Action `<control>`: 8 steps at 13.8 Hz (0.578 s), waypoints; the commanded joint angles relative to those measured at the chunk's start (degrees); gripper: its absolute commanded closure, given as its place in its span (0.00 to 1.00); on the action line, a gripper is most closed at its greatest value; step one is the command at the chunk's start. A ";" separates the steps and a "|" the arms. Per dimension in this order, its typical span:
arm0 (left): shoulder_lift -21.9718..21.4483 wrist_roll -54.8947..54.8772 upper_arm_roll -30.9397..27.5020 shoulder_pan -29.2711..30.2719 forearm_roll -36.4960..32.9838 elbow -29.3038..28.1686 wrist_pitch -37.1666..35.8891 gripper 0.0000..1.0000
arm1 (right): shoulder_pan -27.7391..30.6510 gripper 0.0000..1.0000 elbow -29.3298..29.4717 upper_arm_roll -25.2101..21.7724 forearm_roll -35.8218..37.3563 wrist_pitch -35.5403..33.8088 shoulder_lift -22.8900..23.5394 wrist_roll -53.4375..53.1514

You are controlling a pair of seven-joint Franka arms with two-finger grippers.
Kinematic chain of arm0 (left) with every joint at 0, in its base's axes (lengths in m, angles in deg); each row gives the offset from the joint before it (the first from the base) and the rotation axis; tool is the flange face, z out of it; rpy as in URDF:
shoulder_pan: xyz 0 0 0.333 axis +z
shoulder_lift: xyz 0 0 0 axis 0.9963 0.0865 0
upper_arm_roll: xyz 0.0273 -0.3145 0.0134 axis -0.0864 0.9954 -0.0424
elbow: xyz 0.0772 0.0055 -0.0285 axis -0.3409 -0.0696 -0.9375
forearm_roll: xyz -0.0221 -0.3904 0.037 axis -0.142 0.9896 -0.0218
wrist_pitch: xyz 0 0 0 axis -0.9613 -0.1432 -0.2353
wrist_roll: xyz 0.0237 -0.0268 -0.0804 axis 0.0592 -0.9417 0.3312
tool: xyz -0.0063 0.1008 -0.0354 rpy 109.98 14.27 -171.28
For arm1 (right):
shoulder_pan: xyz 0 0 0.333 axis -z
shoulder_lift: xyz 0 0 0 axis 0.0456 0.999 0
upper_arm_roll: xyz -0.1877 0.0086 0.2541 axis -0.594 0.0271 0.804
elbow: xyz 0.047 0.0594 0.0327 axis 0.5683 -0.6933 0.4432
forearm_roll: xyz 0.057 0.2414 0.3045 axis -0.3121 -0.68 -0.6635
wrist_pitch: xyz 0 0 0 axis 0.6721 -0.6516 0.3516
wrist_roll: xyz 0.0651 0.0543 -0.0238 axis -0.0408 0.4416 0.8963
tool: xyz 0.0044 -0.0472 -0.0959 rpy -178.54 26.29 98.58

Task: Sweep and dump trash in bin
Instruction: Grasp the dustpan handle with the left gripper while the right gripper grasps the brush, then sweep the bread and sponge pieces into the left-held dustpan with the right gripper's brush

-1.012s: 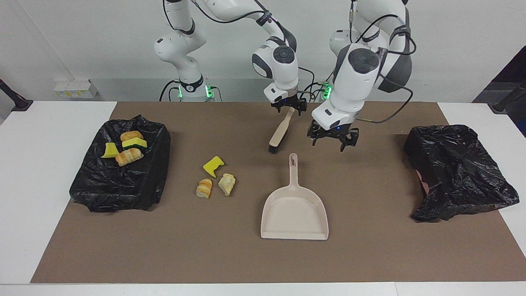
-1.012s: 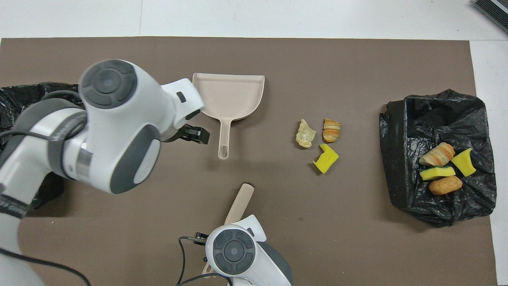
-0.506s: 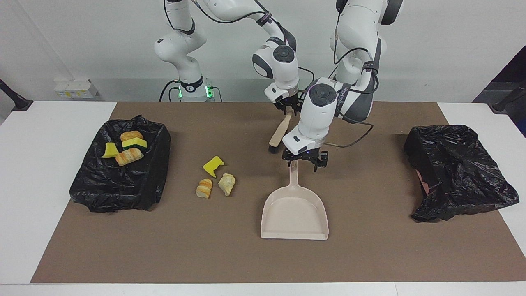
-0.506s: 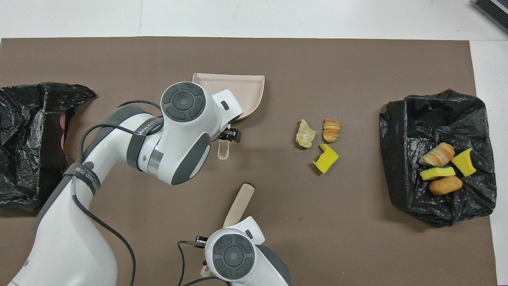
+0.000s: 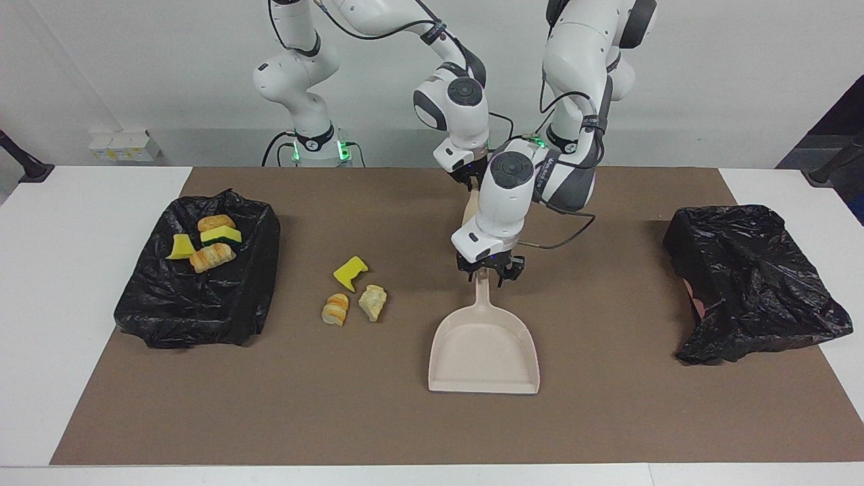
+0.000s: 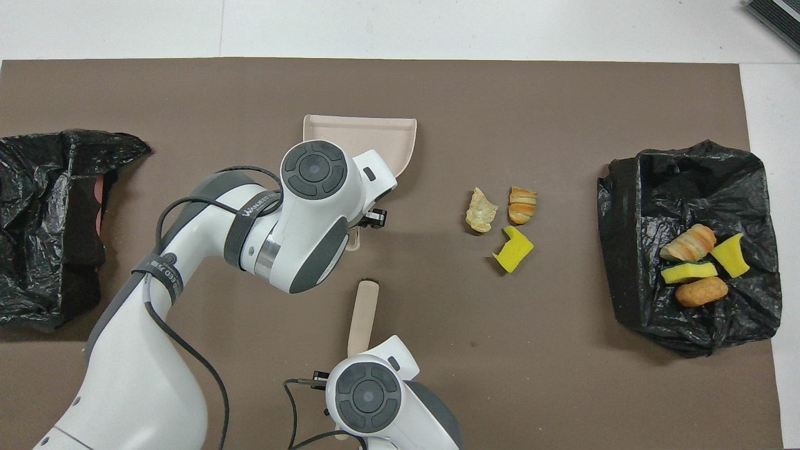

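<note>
Dustpan point(image 5: 484, 347): handle toward the robots, mouth away; left gripper point(image 5: 490, 268) pinching the handle. Brush point(image 6: 362, 315): long axis likewise, in right gripper point(image 5: 470, 181), pressed together, mostly hidden. Trash point(image 5: 354, 292): three pieces at the dustpan's nine o'clock in the facing view; four in bin point(image 5: 196, 297); black bag point(image 5: 749, 283) at three o'clock.

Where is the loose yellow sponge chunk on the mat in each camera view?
Facing view: yellow sponge chunk lies left of centre, between the filled black bag and the dustpan.
Overhead view: it lies right of centre, again between them.
Shared landmark: the pale crumbly lump beside it.
</note>
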 commanded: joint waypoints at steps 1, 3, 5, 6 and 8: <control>-0.04 1.70 -0.75 -1.27 -0.90 -0.16 -1.07 1.00 | 1.11 1.00 0.04 -0.22 3.86 -5.61 -1.31 0.95; -0.13 1.27 -0.75 -1.01 -1.51 0.54 -2.82 1.00 | 4.00 1.00 -0.05 -0.14 5.45 -11.06 -4.55 1.82; -1.35 -0.92 -1.10 -0.22 -1.60 1.16 -5.28 1.00 | 7.35 1.00 -0.14 -0.14 5.81 -15.90 -7.98 4.45; -2.58 -3.37 -1.54 -0.04 -1.60 1.33 -6.51 1.00 | 9.10 1.00 -0.22 -0.14 5.98 -18.18 -9.65 5.77; -4.08 -9.78 -1.63 2.23 -1.60 1.51 -8.27 1.00 | 14.10 1.00 -0.14 -0.14 7.56 -23.45 -12.37 10.94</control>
